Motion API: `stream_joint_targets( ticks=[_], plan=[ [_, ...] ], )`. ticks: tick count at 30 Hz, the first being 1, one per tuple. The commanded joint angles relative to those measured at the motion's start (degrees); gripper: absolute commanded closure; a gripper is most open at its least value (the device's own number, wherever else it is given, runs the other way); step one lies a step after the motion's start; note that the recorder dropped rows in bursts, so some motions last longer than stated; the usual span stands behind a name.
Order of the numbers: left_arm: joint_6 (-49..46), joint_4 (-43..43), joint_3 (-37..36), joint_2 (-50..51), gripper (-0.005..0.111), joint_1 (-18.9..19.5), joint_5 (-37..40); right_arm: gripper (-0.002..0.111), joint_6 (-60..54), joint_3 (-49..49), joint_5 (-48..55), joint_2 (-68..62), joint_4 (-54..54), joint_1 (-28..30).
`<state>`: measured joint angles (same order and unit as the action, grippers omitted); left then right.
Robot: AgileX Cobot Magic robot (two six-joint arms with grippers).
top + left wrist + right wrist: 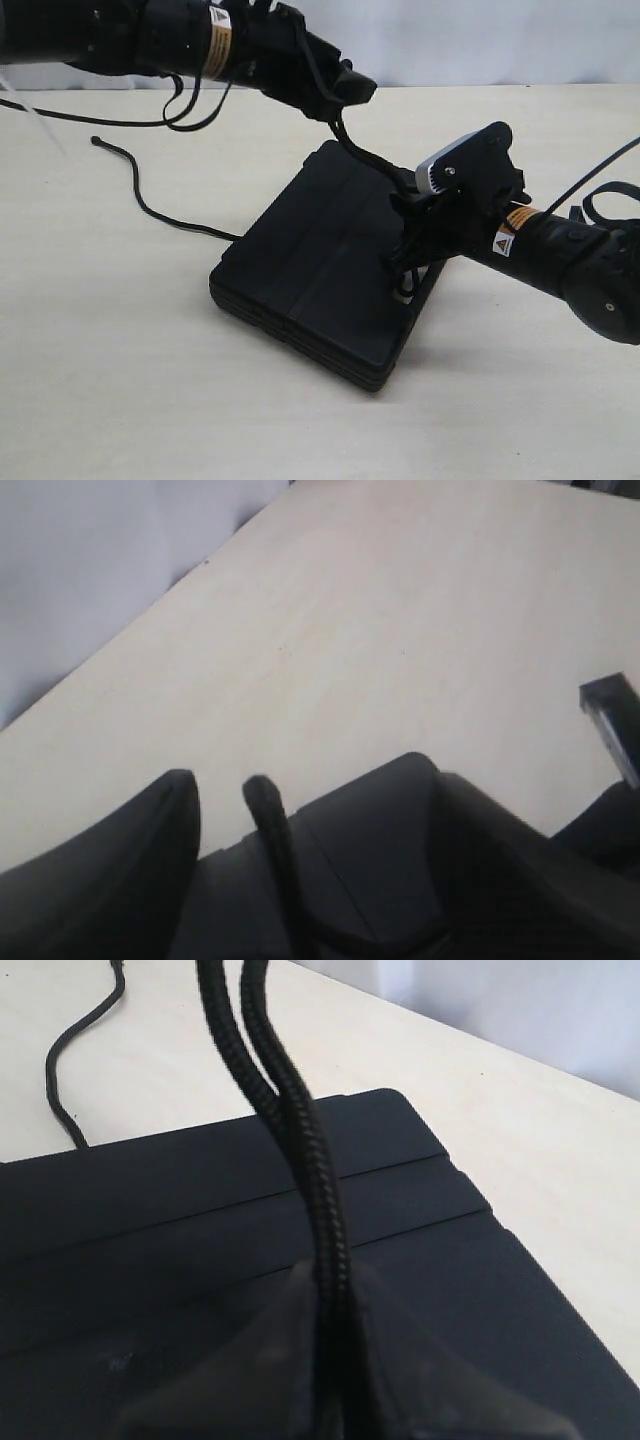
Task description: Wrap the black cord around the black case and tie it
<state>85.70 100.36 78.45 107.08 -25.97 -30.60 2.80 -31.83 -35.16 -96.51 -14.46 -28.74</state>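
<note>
The black case lies flat in the middle of the table, also seen in the right wrist view. My right gripper is over its right side, shut on the black cord, whose two strands rise side by side. In the exterior view the cord climbs to my left gripper above the case's far corner. Between the left gripper's spread fingers the cord's end stands, with a gap on one side. The cord's tail trails out to the left.
The beige table runs back to a white wall. Smooth black robot cables lie at the back left and loop beside the right arm. The right arm's camera housing sits just above the case.
</note>
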Motion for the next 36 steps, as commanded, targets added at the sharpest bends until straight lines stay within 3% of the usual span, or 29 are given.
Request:
stream_joint_targets(
  ticks=[1,8,12,15,18,22,27,30,34,36],
  plan=[
    [3.44,-0.41,-0.08,-5.13,0.045,1.95,0.06,0.104,-0.16,-0.15,-0.35,0.28,0.26,-0.02],
    [10.35,-0.41,-0.74,-7.23,0.05,8.55,-2.63,0.104,-0.16,-0.15,-0.23,0.28,0.26,-0.02],
    [10.04,-0.41,-3.19,-6.99,0.08,9.21,-4.58,0.104,-0.16,-0.15,-0.23,0.28,0.26,-0.02],
    [6.07,-0.41,-3.47,-6.99,0.107,8.05,-11.24,0.104,-0.16,-0.15,-0.35,0.28,0.26,-0.02],
    [1.35,-0.41,-3.47,-6.99,0.107,4.59,-12.41,0.104,-0.16,-0.15,-0.53,0.28,0.26,-0.02],
    [-1.99,-0.41,-3.58,-6.99,0.107,-2.35,-0.31,0.104,-0.16,-0.15,-0.32,0.28,0.26,-0.02],
    [-16.39,-0.41,-5.67,-6.85,0.107,-13.31,31.54,0.104,-0.16,-0.15,-0.19,0.28,0.26,-0.02],
    [-26.69,-2.12,-6.28,-6.43,0.107,-18.2,44.54,0.104,-0.16,-0.15,-0.67,0.28,0.26,-0.02],
    [-49.34,-24.78,-6.28,-6.19,0.107,-20.64,45.54,0.104,-0.16,-0.15,-0.92,0.28,0.26,-0.02],
    [-61.89,-37.25,-5.41,-4.88,0.107,-20.75,50.42,0.104,-0.16,-0.15,-0.92,0.28,0.26,-0.02]
  ],
)
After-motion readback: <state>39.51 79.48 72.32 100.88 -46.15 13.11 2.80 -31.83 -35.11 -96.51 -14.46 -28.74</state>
